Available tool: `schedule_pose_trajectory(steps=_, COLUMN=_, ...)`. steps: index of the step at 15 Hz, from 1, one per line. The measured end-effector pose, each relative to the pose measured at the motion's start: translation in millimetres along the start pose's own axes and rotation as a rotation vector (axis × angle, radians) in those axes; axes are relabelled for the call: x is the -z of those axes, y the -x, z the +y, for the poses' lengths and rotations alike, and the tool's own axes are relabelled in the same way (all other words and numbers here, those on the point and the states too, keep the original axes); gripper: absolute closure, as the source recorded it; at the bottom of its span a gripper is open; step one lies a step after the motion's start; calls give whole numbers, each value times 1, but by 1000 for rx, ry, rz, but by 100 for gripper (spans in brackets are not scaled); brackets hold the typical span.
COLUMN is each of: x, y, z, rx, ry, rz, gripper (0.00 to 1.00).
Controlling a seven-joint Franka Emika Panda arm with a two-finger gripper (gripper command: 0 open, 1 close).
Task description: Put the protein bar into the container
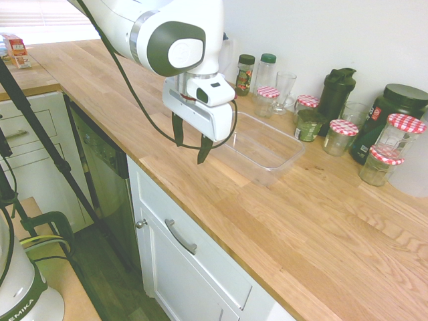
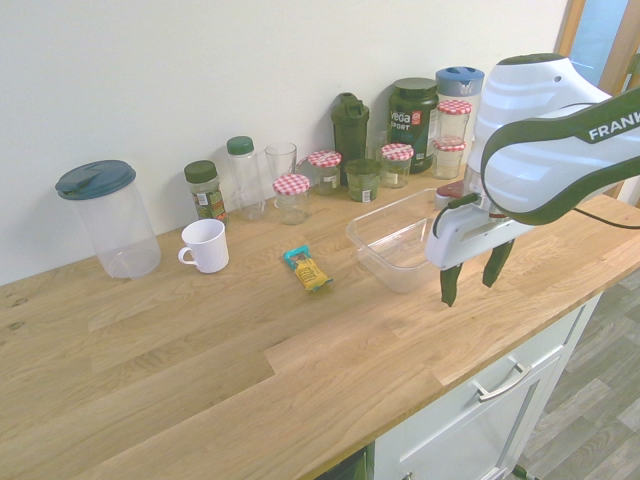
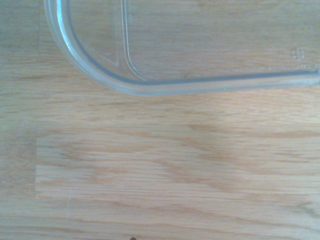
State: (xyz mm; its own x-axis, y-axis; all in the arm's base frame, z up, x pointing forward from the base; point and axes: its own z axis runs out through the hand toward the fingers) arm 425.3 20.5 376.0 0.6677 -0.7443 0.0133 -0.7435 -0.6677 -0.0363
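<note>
The gripper [image 2: 469, 276] hangs empty, fingers spread, above the counter [image 2: 200, 350] beside the container [image 2: 395, 240]. Only the second exterior view shows the protein bar [image 2: 306, 268], lying on the counter between the container and a white mug [image 2: 207, 245].

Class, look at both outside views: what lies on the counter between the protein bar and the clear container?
Only bare wood separates the protein bar from the container, seen in the second exterior view.

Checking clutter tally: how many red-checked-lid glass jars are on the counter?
5 jars along the wall: two near the clear drinking glass, one beside the dark shaker bottle, two by the black tub. The arm may hide more.
</note>
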Motion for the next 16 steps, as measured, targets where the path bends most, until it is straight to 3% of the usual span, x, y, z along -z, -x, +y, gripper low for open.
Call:
schedule_pose_trajectory(steps=5, x=14, y=4, z=-15, rx=8, ry=18, rz=62, gripper=0)
schedule_pose_trajectory(steps=9, x=52, y=38, z=-71, rx=38, ry=8, rz=110, gripper=0)
schedule_pose_trajectory(steps=16, x=55, y=65, z=-181, rx=67, ry=3, rz=137, gripper=0)
